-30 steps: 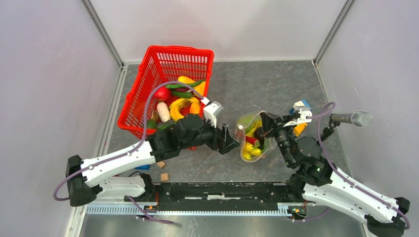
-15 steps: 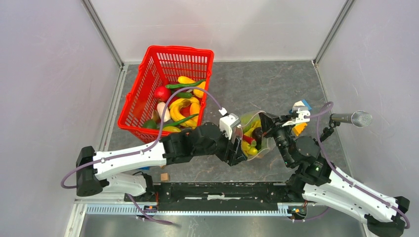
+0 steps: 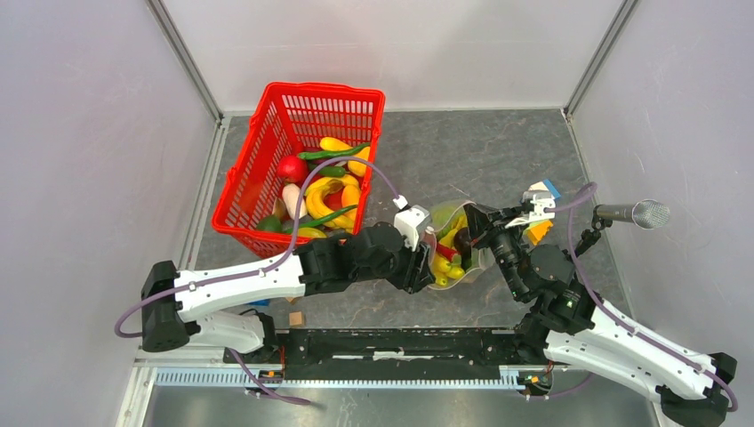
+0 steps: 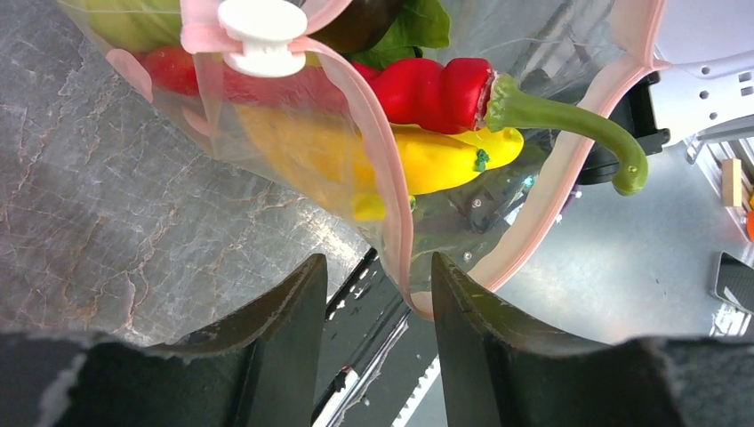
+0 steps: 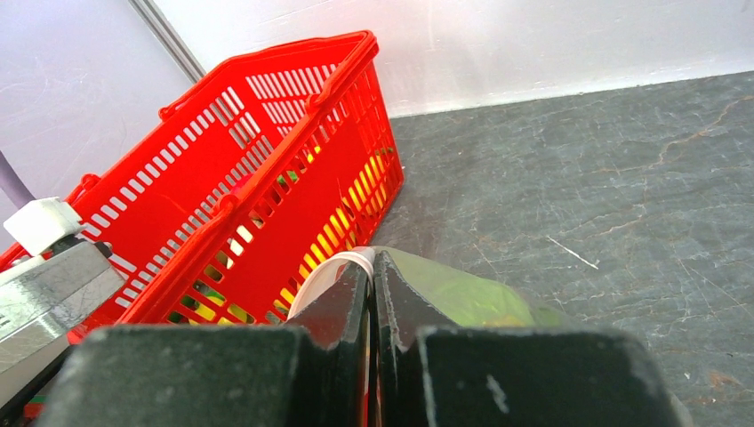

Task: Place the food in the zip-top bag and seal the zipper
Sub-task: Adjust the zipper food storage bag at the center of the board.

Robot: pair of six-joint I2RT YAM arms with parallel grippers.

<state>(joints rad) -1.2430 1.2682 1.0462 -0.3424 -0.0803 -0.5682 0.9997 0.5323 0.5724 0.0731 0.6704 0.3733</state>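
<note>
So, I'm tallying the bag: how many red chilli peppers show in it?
1: the red chilli pepper lies atop a yellow piece inside the mouth of the zip-top bag. More may be hidden underneath.

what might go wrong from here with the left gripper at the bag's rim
1. The green stem of the red pepper pokes out past the zipper. Sealing over it would likely jam the strip or push the pepper out.
2. The left gripper straddles only the thin rim of the zip-top bag, jaws apart. Closing may slip off it while the right gripper pinches the other side.
</note>
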